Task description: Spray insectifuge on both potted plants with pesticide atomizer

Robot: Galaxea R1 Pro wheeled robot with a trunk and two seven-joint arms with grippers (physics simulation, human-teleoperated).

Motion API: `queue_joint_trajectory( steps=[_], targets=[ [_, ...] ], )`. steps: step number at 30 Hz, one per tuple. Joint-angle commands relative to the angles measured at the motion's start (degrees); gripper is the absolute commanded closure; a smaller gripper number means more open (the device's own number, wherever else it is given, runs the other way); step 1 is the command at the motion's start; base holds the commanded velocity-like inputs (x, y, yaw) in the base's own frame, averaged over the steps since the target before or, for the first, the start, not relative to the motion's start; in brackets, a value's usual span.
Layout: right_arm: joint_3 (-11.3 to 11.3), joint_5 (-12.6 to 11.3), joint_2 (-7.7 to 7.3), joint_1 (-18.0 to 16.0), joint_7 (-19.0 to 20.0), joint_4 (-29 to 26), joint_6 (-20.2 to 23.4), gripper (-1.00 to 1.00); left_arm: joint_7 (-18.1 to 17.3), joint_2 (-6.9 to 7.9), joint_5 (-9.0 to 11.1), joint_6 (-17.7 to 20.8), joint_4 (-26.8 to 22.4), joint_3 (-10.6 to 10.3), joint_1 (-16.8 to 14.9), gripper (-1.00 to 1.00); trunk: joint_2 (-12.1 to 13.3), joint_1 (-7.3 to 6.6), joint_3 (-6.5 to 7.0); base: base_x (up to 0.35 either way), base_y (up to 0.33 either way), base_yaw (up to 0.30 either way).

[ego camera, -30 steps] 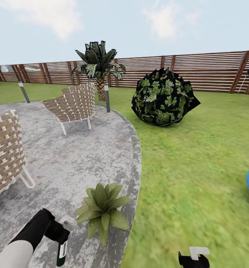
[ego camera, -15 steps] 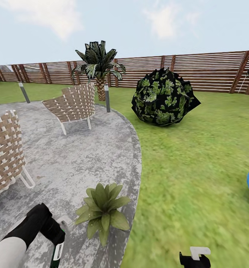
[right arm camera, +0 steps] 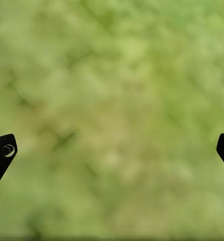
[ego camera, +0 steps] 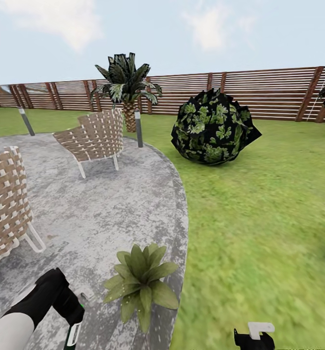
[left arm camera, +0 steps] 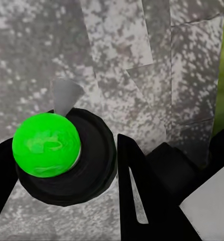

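Between the left gripper's (ego camera: 74,311) closed fingers, pesticide atomizer (ego camera: 73,335), beside potted plant (ego camera: 142,284).

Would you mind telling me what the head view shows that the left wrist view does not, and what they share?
Head view alone: one potted plant at the patio's edge, two woven chairs, a palm, a round dark bush, the slatted fence, the lawn and the right tool.

Left wrist view alone: the pesticide atomizer seen end-on, a bright green round end inside a dark ring, between the left tool's black fingers.

Both: the atomizer held in the left tool over the grey patio.
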Motion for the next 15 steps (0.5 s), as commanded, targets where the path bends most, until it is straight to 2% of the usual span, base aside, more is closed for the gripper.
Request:
queue_joint_trajectory(
  steps=[1, 7, 12, 15],
  targets=[
    [-0.06, 0.2, 0.0, -0.04, -0.2, 0.06, -0.16, -1.0, -0.4, 0.07, -0.29, 0.52, -0.09, 0.03, -0.03, 1.0, -0.02, -0.01, -0.05, 0.0, 0.007, -0.033],
    [-0.06, 0.2, 0.02, -0.04, -0.21, 0.06, -0.16, -1.0, -0.38, 2.1, -0.2, 0.49, -0.09, 0.11, -0.16, 1.0, -0.02, -0.01, -0.05, 0.0, 0.018, -0.007],
    [-0.06, 0.12, -0.02, -0.04, -0.25, 0.06, -0.16, -1.0, -0.48, 1.67, -0.18, 0.49, -0.19, 0.14, -0.94, 1.0, -0.02, -0.01, -0.05, 0.018, 0.219, 0.0],
    [-0.06, 0.13, -0.14, -0.04, -0.25, 0.06, -0.17, -1.0, -0.48, 1.46, -0.19, 0.44, -0.26, 0.09, -0.96, 1.0, -0.02, -0.01, -0.05, 0.053, 0.074, 0.0]
  ],
)
